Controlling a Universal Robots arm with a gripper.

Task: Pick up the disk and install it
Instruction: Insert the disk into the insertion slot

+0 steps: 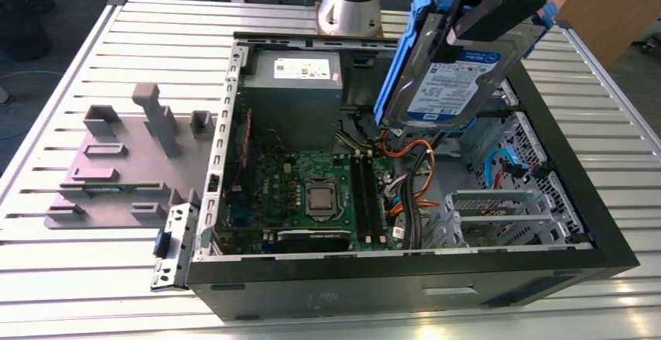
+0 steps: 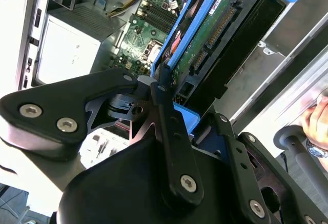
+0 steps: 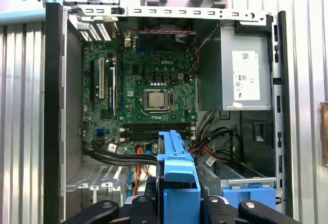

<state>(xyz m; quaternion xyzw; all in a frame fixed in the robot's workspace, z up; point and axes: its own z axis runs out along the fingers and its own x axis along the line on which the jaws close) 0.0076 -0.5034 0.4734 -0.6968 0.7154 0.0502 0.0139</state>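
— The black gripper (image 1: 481,22) is clamped on the silver-grey metal disk (image 1: 446,77) with blue plastic rails, tilted above the open black computer case (image 1: 413,278).
— Picked up, then; not yet seated inside that case.

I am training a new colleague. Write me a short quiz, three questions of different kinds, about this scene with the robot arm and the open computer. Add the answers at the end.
1. True or false: the disk is already seated inside the computer case.
2. What does the gripper hold? A) the disk. B) a loose cable. C) nothing.
3. Fill in: in the exterior view, the grey stand lies on the ____ side of the case.

Key
1. False. The disk is held up, tilted, over the open case.
2. A. The fingers clamp the disk by its flat faces.
3. Left, meaning the exterior view's left.
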